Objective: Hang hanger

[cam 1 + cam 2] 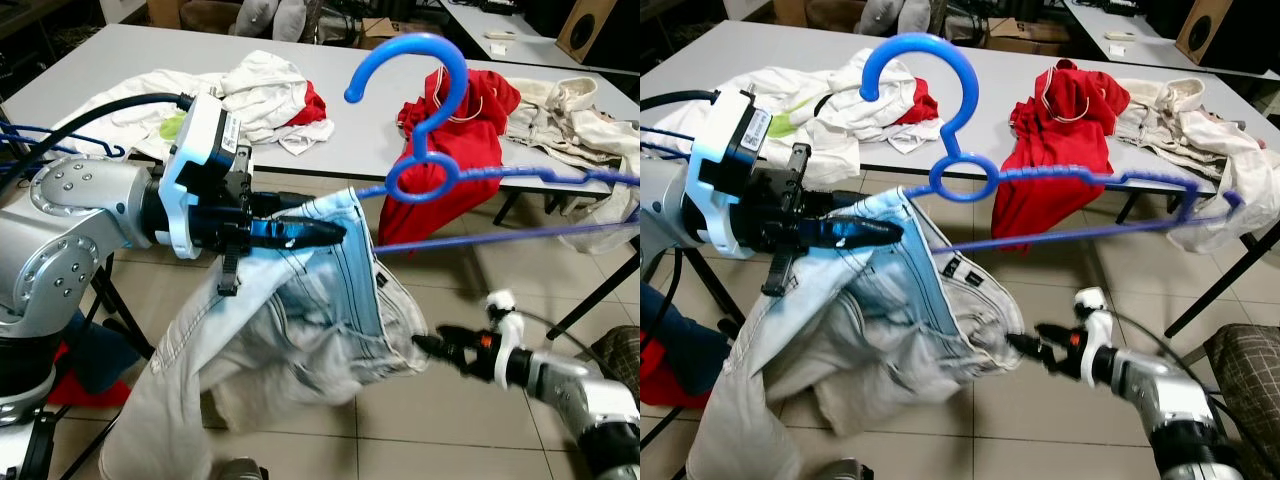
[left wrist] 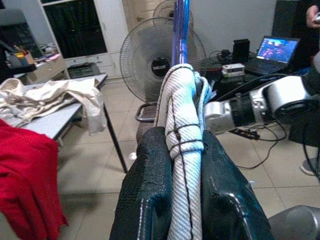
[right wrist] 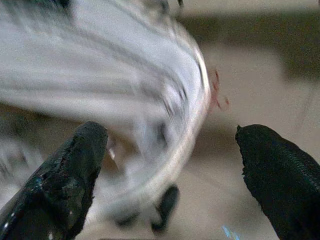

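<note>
- The left gripper (image 1: 325,232) sits left of centre in the left eye view, its black fingers pointing toward the right of the frame.
- In the left wrist view, the two fingers (image 2: 145,200) are pressed against a folded band of pale jeans (image 1: 300,340), with the fabric clamped between them.
- The blue plastic hanger (image 1: 425,150) occupies the upper centre and right of the left eye view. Its hook curves up over the table edge, and its ring sits just above the jeans waistband.
- The hanger bars run from the ring toward the right edge of the frame. The lower bar passes into the jeans near the left gripper.
- The jeans hang from the left gripper down toward the lower left of the frame, bunched and partly blurred.
- The right gripper (image 1: 1030,345) sits lower right of centre in the right eye view, at the lower right edge of the jeans.
- In the right wrist view, the right gripper's fingers (image 3: 65,175) stand wide apart. The blurred jeans hem lies between and beyond them; no grip on it is visible.
- A grey table (image 1: 120,60) fills the top of the frame. It carries a white garment (image 1: 255,85), a red garment (image 1: 455,130) draped over its front edge, and a cream garment (image 1: 570,115) at upper right.
- The floor (image 1: 450,420) is beige tile.
</note>
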Motion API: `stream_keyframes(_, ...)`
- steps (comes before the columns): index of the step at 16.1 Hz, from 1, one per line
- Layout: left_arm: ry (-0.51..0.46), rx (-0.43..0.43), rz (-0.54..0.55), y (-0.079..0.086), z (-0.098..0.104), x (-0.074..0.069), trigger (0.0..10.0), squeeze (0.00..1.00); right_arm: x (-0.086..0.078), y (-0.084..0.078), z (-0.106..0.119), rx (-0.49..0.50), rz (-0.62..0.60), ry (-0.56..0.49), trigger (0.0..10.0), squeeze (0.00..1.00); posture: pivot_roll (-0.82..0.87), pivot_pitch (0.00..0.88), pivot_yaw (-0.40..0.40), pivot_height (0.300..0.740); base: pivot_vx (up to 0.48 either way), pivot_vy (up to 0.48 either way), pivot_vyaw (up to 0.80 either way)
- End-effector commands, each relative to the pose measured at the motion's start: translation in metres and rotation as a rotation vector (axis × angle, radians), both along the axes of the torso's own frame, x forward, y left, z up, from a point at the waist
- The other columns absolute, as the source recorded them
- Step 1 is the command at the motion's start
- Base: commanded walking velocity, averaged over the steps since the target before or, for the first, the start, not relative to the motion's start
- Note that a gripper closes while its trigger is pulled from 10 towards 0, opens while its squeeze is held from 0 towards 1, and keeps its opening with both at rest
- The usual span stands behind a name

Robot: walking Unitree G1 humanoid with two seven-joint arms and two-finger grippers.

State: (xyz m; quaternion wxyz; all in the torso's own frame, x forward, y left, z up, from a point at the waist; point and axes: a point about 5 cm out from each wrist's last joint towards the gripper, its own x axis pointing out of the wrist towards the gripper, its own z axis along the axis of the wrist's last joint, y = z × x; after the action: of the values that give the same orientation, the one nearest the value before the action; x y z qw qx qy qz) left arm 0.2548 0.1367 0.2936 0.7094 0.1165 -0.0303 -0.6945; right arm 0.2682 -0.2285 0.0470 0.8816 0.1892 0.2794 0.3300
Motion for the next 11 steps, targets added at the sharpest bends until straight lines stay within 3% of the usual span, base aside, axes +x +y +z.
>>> stream_keyframes(1, -0.055, -0.013, -0.044, -0.003, 0.012, -0.008, 0.0, 0.00, 0.004, -0.005, 0.009, 0.048, -0.021, -0.045, 10.0, 0.00, 0.12, 0.051, -0.062, 0.740, 0.000, 0.000, 0.00)
stream_keyframes(6, -0.069, -0.048, -0.097, -0.004, 0.028, -0.014, 0.0, 0.00, -0.001, -0.001, -0.025, -0.065, -0.037, 0.124, 10.0, 0.00, 0.13, 0.055, -0.058, 0.740, 0.000, 0.000, 0.00)
stream_keyframes(7, -0.071, -0.048, -0.097, -0.004, 0.029, -0.014, 0.0, 0.00, -0.001, -0.002, -0.027, -0.071, -0.054, 0.133, 6.4, 0.00, 0.13, 0.055, -0.061, 0.740, 0.000, 0.000, 0.00)
stream_keyframes(8, -0.073, -0.045, -0.096, -0.003, 0.029, -0.014, 0.0, 0.00, -0.001, -0.003, -0.027, -0.042, -0.080, 0.136, 0.0, 0.00, 0.13, 0.053, -0.063, 0.740, 0.000, 0.000, 0.00)
stream_keyframes(11, -0.070, -0.041, -0.092, -0.002, 0.030, -0.015, 0.0, 0.00, 0.000, -0.005, -0.026, -0.021, -0.086, 0.126, 0.0, 0.00, 0.13, 0.049, -0.067, 0.740, 0.000, 0.000, 0.00)
